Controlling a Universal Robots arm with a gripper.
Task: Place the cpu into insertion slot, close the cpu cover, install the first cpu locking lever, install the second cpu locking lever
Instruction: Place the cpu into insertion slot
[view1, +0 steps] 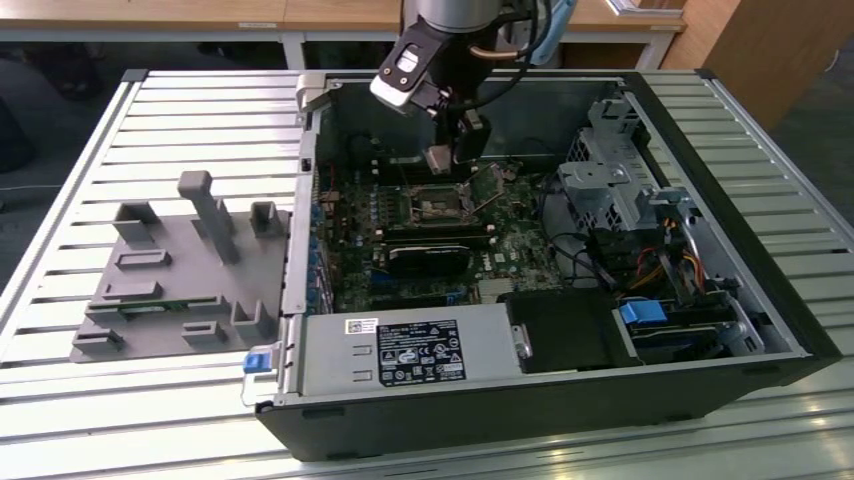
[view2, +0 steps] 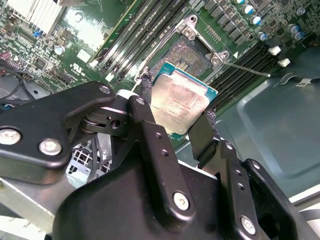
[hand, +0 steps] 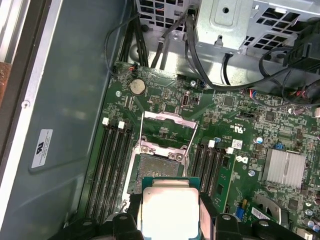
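**CPU pinched over the open socket**

The fingers (view2: 150, 120) pinch the cpu (view2: 182, 100) by two opposite edges, so the gripper (view2: 177, 107) is clamped on it. The chip is square, with no long axis to tell. In both wrist views its dull metal top faces the camera, with a green rim showing around it.

In the exterior view the gripper (view1: 447, 160) holds the chip inside the computer case (view1: 534, 410), apart from the motherboard (view1: 400, 215). The socket (view1: 434, 205) lies at about 6 o'clock from it.

In the first wrist view the socket's contact field (hand: 157, 172) is exposed, and the cpu cover (hand: 165, 117) stands swung up off it.

The case also holds a power supply (view1: 400, 350), at 6 o'clock of the board. A grey fixture (view1: 174, 270) rests on the tabletop (view1: 107, 420), at 9 o'clock of the case.
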